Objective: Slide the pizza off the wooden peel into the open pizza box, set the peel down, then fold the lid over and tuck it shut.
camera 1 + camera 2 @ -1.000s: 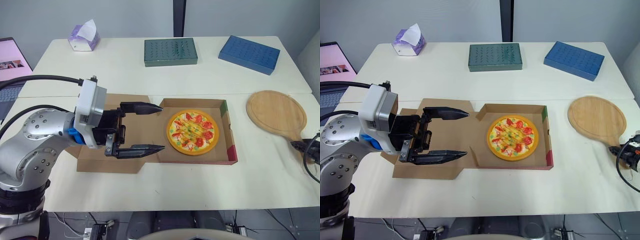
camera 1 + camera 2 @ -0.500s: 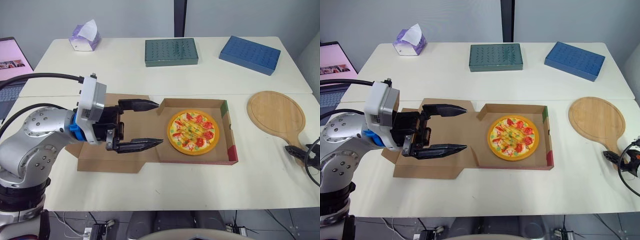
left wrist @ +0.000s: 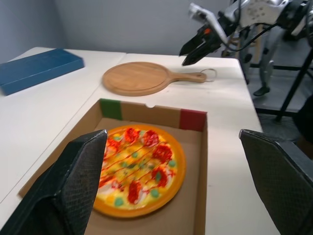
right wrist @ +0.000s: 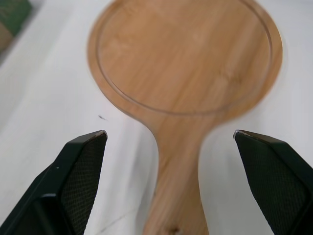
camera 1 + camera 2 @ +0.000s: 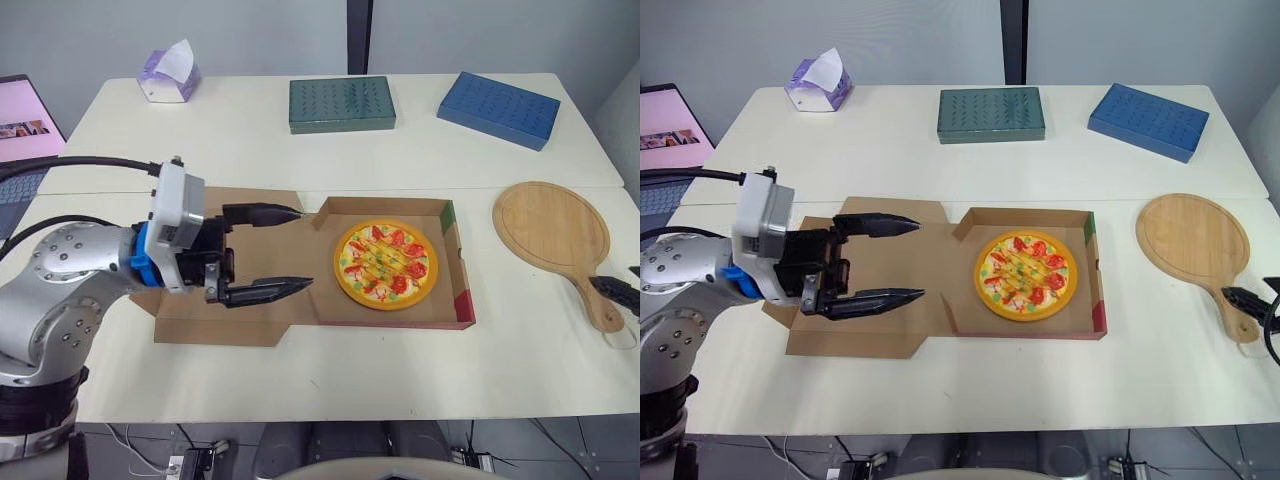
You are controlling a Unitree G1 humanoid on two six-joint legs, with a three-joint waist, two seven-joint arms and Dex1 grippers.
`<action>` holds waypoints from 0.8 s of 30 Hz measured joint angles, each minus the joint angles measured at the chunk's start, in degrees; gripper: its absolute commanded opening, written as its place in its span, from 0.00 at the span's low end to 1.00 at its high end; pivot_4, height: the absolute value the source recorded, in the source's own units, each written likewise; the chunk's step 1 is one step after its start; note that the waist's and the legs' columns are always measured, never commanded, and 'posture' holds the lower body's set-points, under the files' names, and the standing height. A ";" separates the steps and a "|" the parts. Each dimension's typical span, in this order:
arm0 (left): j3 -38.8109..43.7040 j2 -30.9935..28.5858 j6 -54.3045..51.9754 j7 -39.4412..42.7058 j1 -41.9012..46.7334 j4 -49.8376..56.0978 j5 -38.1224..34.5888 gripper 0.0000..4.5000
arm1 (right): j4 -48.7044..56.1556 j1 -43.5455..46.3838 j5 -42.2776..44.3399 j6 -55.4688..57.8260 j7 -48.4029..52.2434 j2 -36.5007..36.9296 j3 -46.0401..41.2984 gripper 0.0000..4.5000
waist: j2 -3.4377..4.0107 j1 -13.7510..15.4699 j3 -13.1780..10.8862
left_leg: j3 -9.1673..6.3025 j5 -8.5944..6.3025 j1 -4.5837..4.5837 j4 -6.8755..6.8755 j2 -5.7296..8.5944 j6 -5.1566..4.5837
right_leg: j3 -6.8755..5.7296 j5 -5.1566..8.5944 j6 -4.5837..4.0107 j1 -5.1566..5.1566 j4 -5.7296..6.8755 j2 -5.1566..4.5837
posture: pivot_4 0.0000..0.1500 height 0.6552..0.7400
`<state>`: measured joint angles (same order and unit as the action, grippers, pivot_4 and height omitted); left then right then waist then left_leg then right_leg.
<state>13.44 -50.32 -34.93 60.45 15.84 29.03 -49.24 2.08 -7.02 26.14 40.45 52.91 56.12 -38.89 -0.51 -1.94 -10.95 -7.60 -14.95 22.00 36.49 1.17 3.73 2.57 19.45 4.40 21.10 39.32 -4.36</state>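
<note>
The pizza (image 5: 385, 263) is sitting in the pizza box (image 5: 455, 300) and the right gripper (image 5: 1240, 298), now opened, is backing off the set-down peel (image 5: 552, 228), while the left gripper (image 5: 303, 248), spread wide, is pulling back over the flat lid (image 5: 200, 325), leaving only the fold.

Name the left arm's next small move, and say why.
Probably lower the left gripper to the outer edge of the lid and close on it. The pizza lies in the box, the peel rests on the table, and the lid lies flat and open beneath the open gripper, so folding is what remains.
</note>
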 measured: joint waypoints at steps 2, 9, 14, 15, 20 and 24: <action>2.18 -0.10 -0.84 -1.32 -2.50 0.56 -0.40 1.00 | 0.81 -0.12 -1.17 -5.05 1.73 0.47 1.39 0.99 | 0.00 -0.03 0.00 | 0.00 0.00 0.00 0.00 0.00 0.00 | 0.00 0.00 0.00 0.00 -0.01 0.00 | 1.00 1.00; 13.34 0.57 -5.56 -8.85 -14.35 5.90 -7.58 1.00 | 3.03 9.59 -3.37 -18.46 7.38 1.33 11.88 0.99 | 0.00 -0.59 0.00 | -0.02 0.00 -0.05 0.01 -0.07 0.00 | -0.01 0.00 0.00 0.00 0.03 0.01 | 1.00 1.00; 20.86 3.58 -8.95 -15.56 -24.82 8.03 -14.26 1.00 | 5.38 20.03 -2.73 -22.06 13.34 1.20 23.27 0.99 | -0.01 -0.55 -0.01 | -0.03 0.00 -0.01 0.00 -0.06 0.00 | -0.01 0.00 0.00 0.00 -0.02 0.01 | 1.00 1.00; 23.39 5.29 -9.65 -18.00 -28.19 8.72 -16.67 1.00 | 5.71 23.45 -2.25 -22.17 15.11 0.96 26.30 0.99 | -0.02 -0.62 -0.01 | -0.02 0.00 -0.01 0.02 -0.08 0.00 | 0.00 0.00 0.00 0.00 -0.03 0.01 | 1.00 1.00; 30.77 10.65 -10.98 -28.36 -39.17 9.31 -27.02 1.00 | 7.43 32.90 0.08 -21.77 20.73 -0.68 33.99 0.99 | -0.11 -0.24 0.03 | -0.09 -0.01 -0.02 0.03 -0.13 0.01 | -0.04 -0.02 -0.04 -0.03 -0.08 0.04 | 1.00 1.00; 32.76 15.91 -10.45 -36.75 -46.75 9.62 -34.24 1.00 | 8.86 37.63 1.99 -19.95 24.65 -2.86 39.66 0.99 | -0.18 0.23 0.07 | -0.11 -0.01 0.01 0.03 -0.14 0.01 | -0.06 -0.06 -0.06 -0.03 -0.19 0.04 | 1.00 1.00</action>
<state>46.20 -34.42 -45.39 23.70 -30.91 38.65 -83.48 10.93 30.61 28.13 20.50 77.57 53.26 0.77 -0.69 -1.71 -10.88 -7.71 -14.96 22.01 36.52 1.03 3.74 2.51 19.39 4.34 21.07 39.14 -4.33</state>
